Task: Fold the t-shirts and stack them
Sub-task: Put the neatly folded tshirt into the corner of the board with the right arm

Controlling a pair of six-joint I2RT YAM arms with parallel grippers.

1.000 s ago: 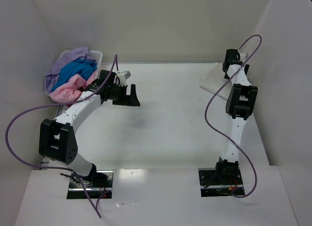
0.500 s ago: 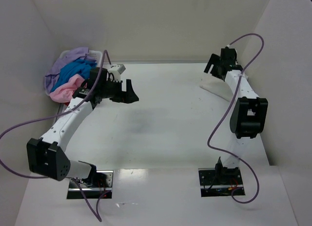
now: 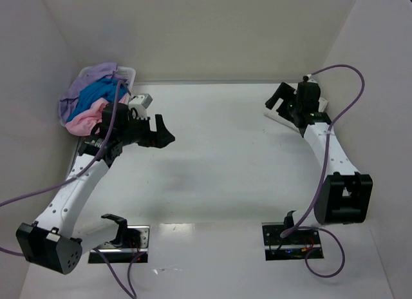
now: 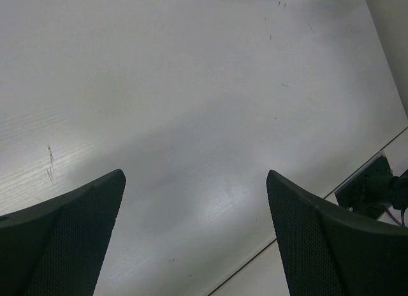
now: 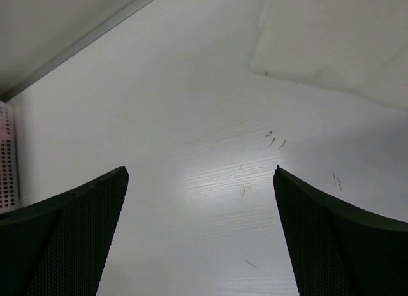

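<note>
One white table [image 3: 225,157] holds it all. At its far left the basket [image 3: 131,71] keeps a heap of unfolded t-shirts [image 3: 93,102], lilac, blue and pink, waiting their turn. At the far right a cream-white shirt [image 3: 278,113] lies flat, I judge as the stack's base. My left pincer [image 4: 194,181] and right pincer [image 5: 201,171] both gape wide, empty, above the tabletop.

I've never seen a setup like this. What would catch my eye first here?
Probably the heap of lilac, bright blue and pale pink t-shirts spilling from a white plastic basket at the far left corner of the white table. Then the left arm and right arm trailing purple cables, left gripper and right gripper both open and empty. A cream-white t-shirt lies flat at the far right.
</note>
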